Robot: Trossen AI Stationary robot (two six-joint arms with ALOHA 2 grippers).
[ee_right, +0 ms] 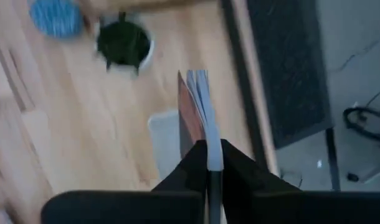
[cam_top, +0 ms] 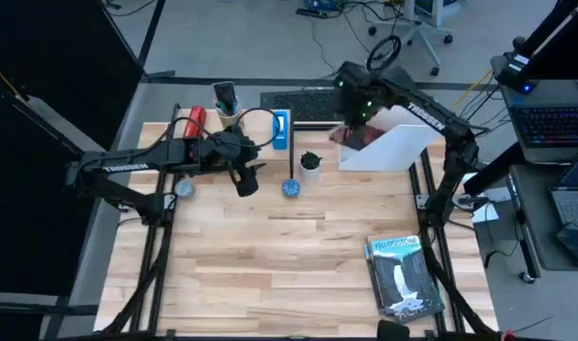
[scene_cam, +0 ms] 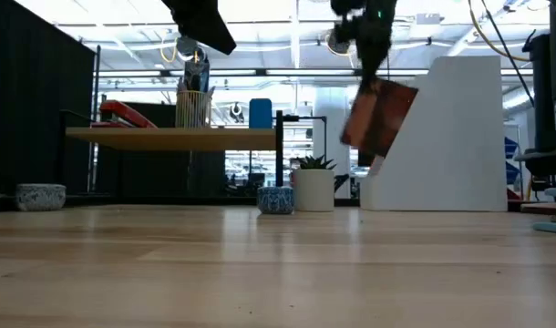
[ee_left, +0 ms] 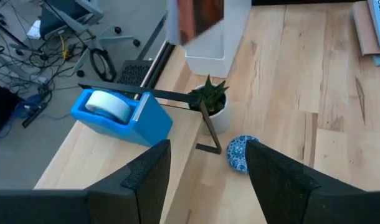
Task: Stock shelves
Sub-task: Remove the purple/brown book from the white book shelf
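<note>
Pinching a reddish book [scene_cam: 378, 114] by its edge, the right gripper [ee_right: 209, 155] hung it tilted above the white file holder [scene_cam: 442, 137], presumably for slotting in, while the left gripper [ee_left: 205, 165] hovered open-fingered over the plank shelf [scene_cam: 169, 137].

White file holder [scene_cam: 460, 137]; reddish-brown book [scene_cam: 378, 117]; blue tape dispenser [ee_left: 121, 115]; blue-patterned bowl [scene_cam: 276, 199]; red item [scene_cam: 123, 113], possibly a stapler.

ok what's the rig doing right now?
The right gripper is clamped on a thin reddish-brown book, holding it tilted in the air at the open front of the large white box-shaped file holder. The left gripper hovers open above the low light-wood plank shelf, near the blue tape dispenser.
</note>
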